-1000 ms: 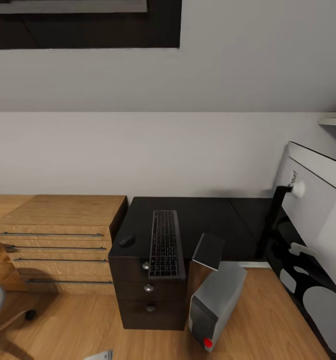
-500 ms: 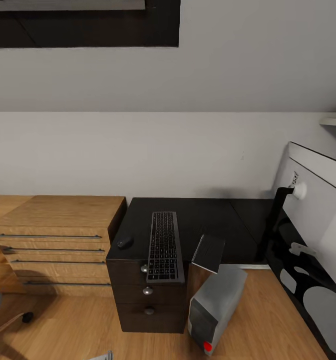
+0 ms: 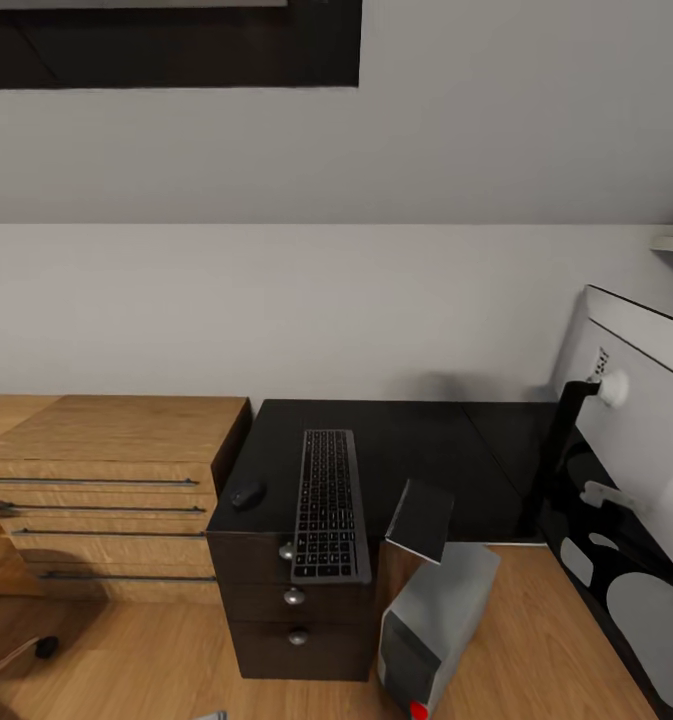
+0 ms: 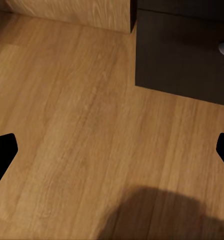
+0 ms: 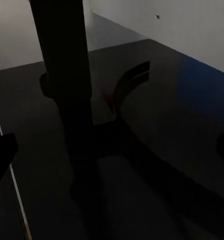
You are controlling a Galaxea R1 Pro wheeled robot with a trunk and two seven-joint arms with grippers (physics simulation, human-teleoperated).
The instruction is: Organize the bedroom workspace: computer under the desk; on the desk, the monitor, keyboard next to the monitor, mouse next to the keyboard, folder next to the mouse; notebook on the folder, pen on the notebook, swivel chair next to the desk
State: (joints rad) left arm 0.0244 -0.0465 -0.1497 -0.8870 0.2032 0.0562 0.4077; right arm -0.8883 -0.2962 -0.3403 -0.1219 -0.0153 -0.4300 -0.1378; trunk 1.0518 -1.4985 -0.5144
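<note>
Matt black worktop (image 3: 426,440); light grained wood drawer chest (image 3: 106,480) and floor (image 4: 82,150); smooth silver-grey computer (image 3: 441,620) casing.

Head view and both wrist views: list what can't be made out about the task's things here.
- Monitor: head view, cut off by the right edge, seen from behind; screen face hidden.
- Computer: head view, bottom edge crops its lower front.
- Swivel chair: head view, just a caster and leg at the left edge.
- Mouse: head view, too small for detail.
- Right wrist view: too dark to make out surface detail on the base and stem.
</note>
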